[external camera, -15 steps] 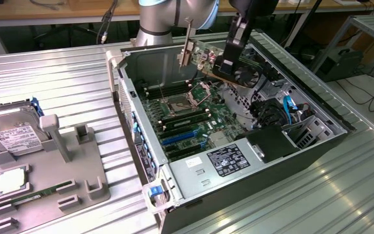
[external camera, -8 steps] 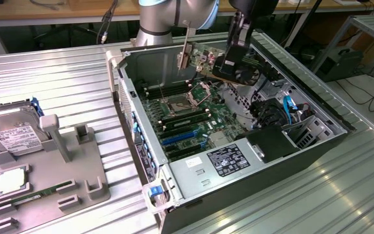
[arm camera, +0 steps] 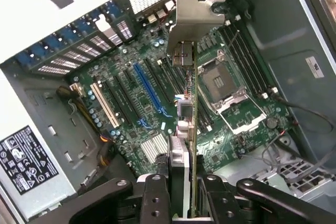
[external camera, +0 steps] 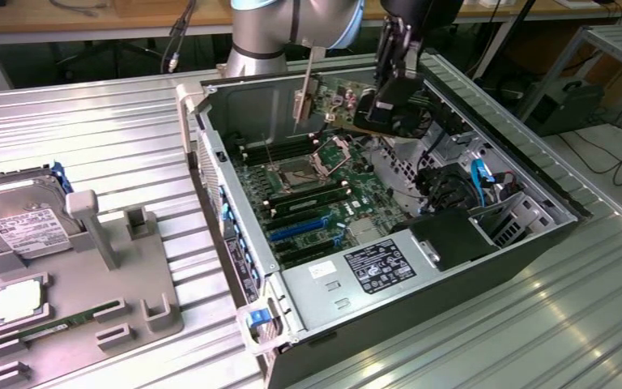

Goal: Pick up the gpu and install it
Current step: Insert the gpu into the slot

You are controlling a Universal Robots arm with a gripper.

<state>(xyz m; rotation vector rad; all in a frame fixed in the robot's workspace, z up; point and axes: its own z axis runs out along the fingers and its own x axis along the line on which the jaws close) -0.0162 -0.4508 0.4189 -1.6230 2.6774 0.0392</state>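
My gripper (arm camera: 184,203) is shut on the gpu (arm camera: 192,124), which the wrist view meets edge-on, its silvery bracket (arm camera: 193,11) at the far end. In the exterior view the gripper (external camera: 381,104) hangs over the back of the open computer case (external camera: 527,174), holding the gpu (external camera: 330,101) above the motherboard (external camera: 305,190), bracket (external camera: 304,93) toward the exterior view's left. Below the card lie the blue expansion slot (arm camera: 149,90), also in the exterior view (external camera: 298,227), a white slot (arm camera: 105,106) and the processor socket (arm camera: 223,82). The card touches no slot.
A grey fixture (external camera: 127,284) on the exterior view's left carries a silver hard drive (external camera: 25,227), a square chip (external camera: 19,301) and a green memory stick (external camera: 68,324). Inside the case are a power supply (external camera: 381,263), blue cables (external camera: 479,182) and a drive cage (external camera: 521,215).
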